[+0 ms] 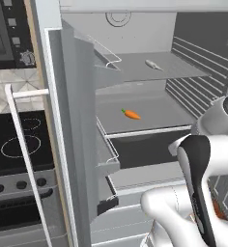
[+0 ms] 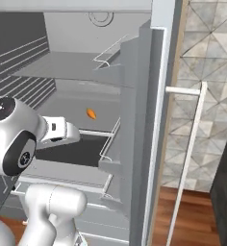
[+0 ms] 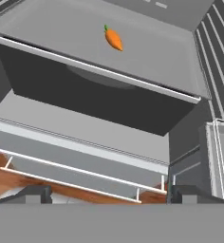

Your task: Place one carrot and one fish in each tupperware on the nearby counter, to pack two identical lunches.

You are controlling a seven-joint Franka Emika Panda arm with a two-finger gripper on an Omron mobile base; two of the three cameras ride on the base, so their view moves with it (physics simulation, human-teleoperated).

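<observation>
A small bright orange carrot with a green top [image 1: 131, 114] lies alone on the flat grey middle fridge shelf [image 1: 157, 111]. On the grey upper shelf [image 1: 183, 67], at about one o'clock from it, rests a slim silver-grey fish [image 1: 153, 64].

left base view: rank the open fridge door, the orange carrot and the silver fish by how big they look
1. fridge door, by far the largest, though it also stands nearest the camera.
2. and 3. carrot and fish look alike; the fish lies on a higher, farther shelf, so no ranking.
</observation>
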